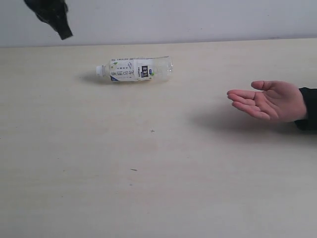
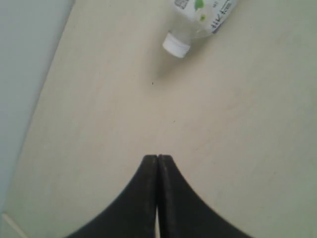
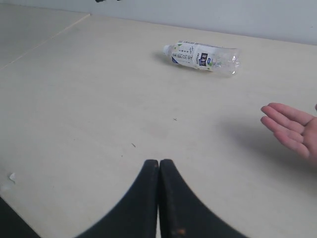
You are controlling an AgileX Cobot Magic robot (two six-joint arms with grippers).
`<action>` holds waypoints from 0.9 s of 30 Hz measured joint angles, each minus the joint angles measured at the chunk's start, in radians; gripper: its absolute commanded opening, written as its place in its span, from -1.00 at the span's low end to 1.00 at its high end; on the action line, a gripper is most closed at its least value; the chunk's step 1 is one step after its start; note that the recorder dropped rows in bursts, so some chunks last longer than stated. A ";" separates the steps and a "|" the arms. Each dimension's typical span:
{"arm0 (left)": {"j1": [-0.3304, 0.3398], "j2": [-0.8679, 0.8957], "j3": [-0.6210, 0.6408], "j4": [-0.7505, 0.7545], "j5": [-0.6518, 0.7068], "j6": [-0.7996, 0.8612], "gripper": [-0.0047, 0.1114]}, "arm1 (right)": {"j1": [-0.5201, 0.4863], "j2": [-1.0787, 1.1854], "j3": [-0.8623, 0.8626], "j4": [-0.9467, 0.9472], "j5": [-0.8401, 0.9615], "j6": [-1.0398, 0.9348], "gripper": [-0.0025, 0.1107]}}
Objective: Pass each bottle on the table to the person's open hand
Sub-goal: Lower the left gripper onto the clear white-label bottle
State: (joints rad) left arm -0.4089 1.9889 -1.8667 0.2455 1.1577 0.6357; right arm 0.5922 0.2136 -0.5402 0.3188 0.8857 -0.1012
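**Bench:** The bench (image 1: 148,178) is a wide, pale beige surface with faint grain and a few small dark specks. A plain light wall (image 1: 198,17) borders its far edge.

**Bottle:** One bottle (image 1: 134,69) lies on its side on the far half of the bench, left of centre in the exterior view. It is clear plastic. Its white cap (image 1: 99,71) points toward the left of that view. A white label (image 1: 130,69) with green marks and dark print wraps the body.

**Open hand:** The open hand (image 1: 270,100) is at the right side of the exterior view, well apart from the bottle. The palm faces up and the fingers lie together, pointing toward the centre of the bench. A dark sleeve cuff (image 1: 308,109) covers the wrist. The hand casts a soft shadow (image 1: 223,121) on the bench.

**Left pincer:** The left pincer (image 2: 157,157) is pressed together and grips nothing. It is above bare bench, near the bottle's cap end but apart from it.

**Right pincer:** The right pincer (image 3: 159,161) is likewise pressed together and empty. It is well apart from both the bottle and the open hand.
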 measured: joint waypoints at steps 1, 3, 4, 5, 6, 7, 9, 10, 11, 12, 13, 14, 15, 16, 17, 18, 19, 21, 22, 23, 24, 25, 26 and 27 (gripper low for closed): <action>-0.033 0.027 -0.020 0.040 0.011 0.008 -0.92 | 0.000 0.000 0.000 0.000 0.000 0.000 -0.96; -0.086 0.082 -0.053 0.096 0.020 0.031 -0.92 | 0.000 0.000 0.000 0.000 0.002 0.000 -0.96; -0.105 0.108 -0.065 0.110 0.020 0.042 -0.91 | 0.000 0.000 0.000 0.000 0.002 0.000 -0.96; -0.120 0.131 -0.074 0.115 0.016 0.050 -0.86 | 0.000 0.000 0.000 0.000 0.004 0.000 -0.96; -0.131 0.152 -0.081 0.115 0.009 0.057 -0.80 | 0.000 0.000 0.000 0.000 0.004 0.000 -0.96; -0.137 0.166 -0.083 0.108 -0.001 0.061 -0.70 | 0.000 0.000 0.000 0.000 0.004 0.000 -0.96; -0.144 0.190 -0.085 0.080 -0.039 0.063 -0.41 | 0.000 0.000 0.000 0.000 0.006 0.000 -0.96; -0.146 0.196 -0.086 0.070 -0.056 0.063 -0.25 | 0.000 0.000 0.000 0.000 0.006 0.000 -0.96; -0.146 0.200 -0.086 0.063 -0.079 0.060 -0.07 | 0.000 0.000 0.000 0.000 0.006 0.000 -0.96; -0.146 0.202 -0.086 0.060 -0.100 0.056 0.09 | 0.000 0.000 0.000 0.000 0.006 0.000 -0.96; -0.146 0.203 -0.086 0.058 -0.118 0.055 0.28 | 0.000 0.000 0.000 0.000 0.006 0.000 -0.96; -0.146 0.205 -0.088 0.053 -0.131 0.054 0.46 | 0.000 0.000 0.000 0.000 0.006 0.000 -0.96; -0.146 0.205 -0.089 0.043 -0.143 0.052 0.59 | 0.000 0.000 0.000 0.000 0.006 0.000 -0.96; -0.146 0.206 -0.089 0.041 -0.153 0.050 0.70 | 0.000 0.000 0.000 0.000 0.008 0.000 -0.96; -0.146 0.206 -0.089 0.036 -0.163 0.049 0.76 | 0.000 0.000 0.000 0.000 0.008 0.000 -0.96; -0.146 0.210 -0.090 0.036 -0.174 0.048 0.80 | 0.000 0.000 0.000 0.000 0.008 0.000 -0.96; -0.146 0.212 -0.090 0.034 -0.180 0.047 0.81 | 0.000 0.000 0.000 0.000 0.008 0.000 -0.96; -0.146 0.222 -0.093 0.034 -0.194 0.035 0.80 | 0.000 0.000 0.000 0.000 0.008 0.000 -0.96; -0.146 0.231 -0.093 0.034 -0.199 0.032 0.80 | 0.000 0.000 0.000 0.000 0.008 0.000 -0.96; -0.146 0.240 -0.093 0.032 -0.202 0.025 0.80 | 0.000 0.000 0.000 0.000 0.008 0.000 -0.96; -0.146 0.249 -0.093 0.032 -0.204 0.021 0.80 | 0.000 0.000 0.000 0.000 0.008 0.000 -0.96; -0.146 0.256 -0.093 0.032 -0.204 0.014 0.80 | 0.000 0.000 0.000 0.000 0.008 0.000 -0.96; -0.146 0.266 -0.093 0.032 -0.206 0.010 0.80 | 0.000 0.000 0.000 0.000 0.008 0.000 -0.96; -0.146 0.271 -0.093 0.032 -0.206 0.006 0.80 | 0.000 0.000 0.000 0.000 0.008 0.000 -0.96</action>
State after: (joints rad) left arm -0.5548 2.2599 -1.9593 0.2779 0.9518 0.6415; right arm 0.5922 0.2136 -0.5402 0.3188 0.8934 -0.1012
